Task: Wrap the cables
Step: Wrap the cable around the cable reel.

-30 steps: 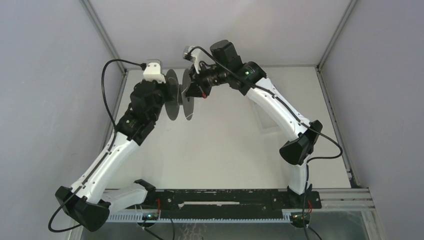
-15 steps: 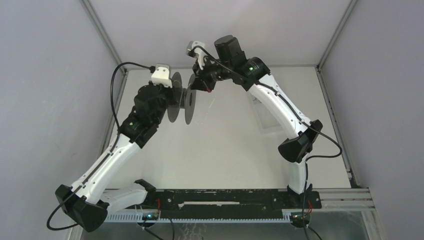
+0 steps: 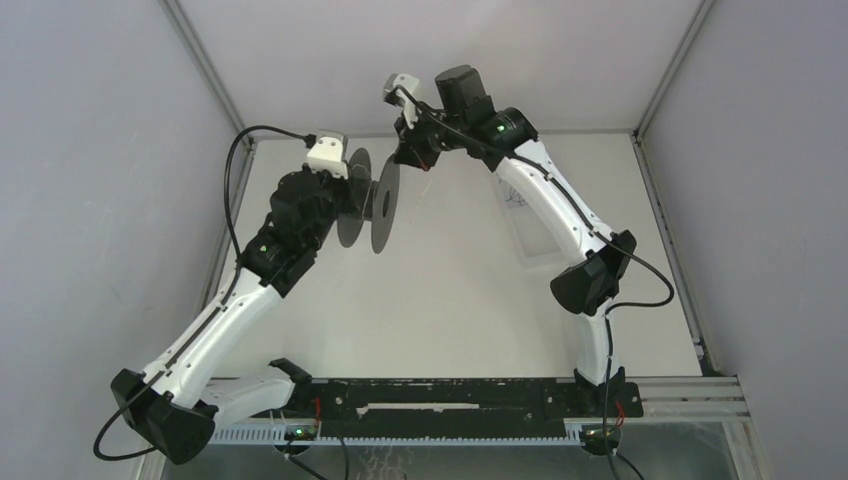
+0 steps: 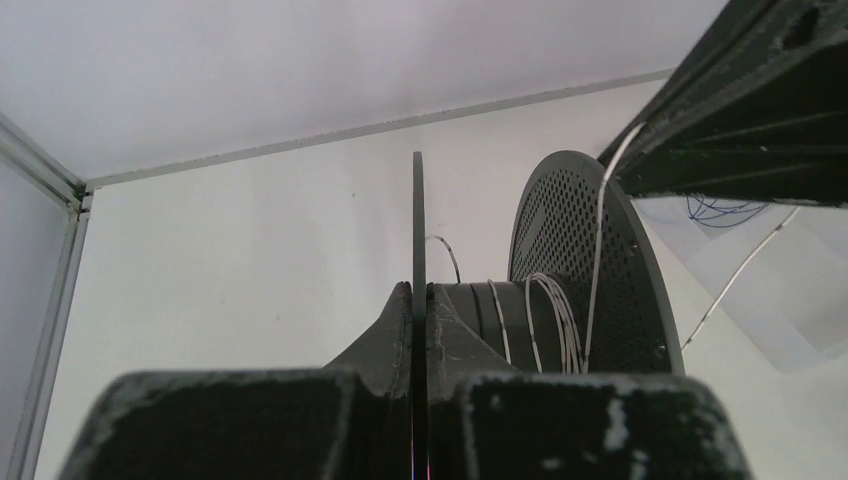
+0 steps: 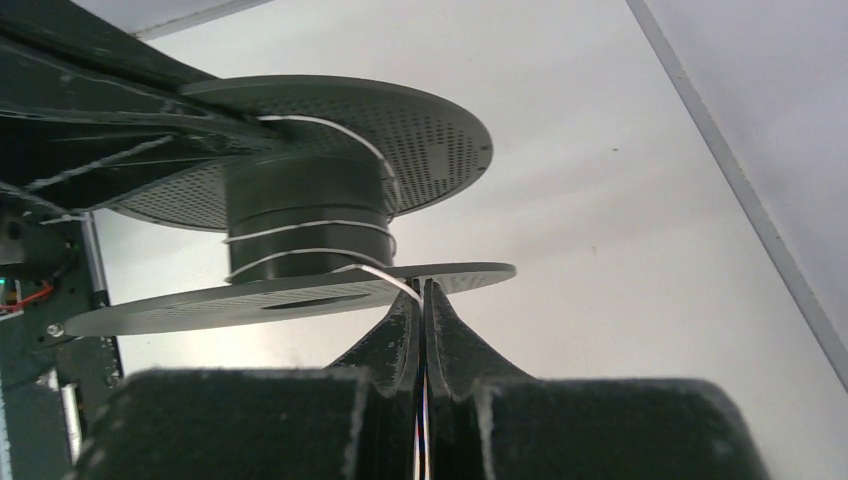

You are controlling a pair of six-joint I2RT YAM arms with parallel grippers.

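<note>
White cable (image 4: 556,318) is sitting in a few loose turns round the hub of the perforated black spool (image 3: 371,201), over the far part of the table (image 3: 450,290). One strand is running into the right gripper (image 5: 422,300), which is pinching it tight. Left gripper (image 4: 418,300) is clamping a spool flange edge-on. Blue wire tangle (image 4: 715,210) is lying beyond.
</note>
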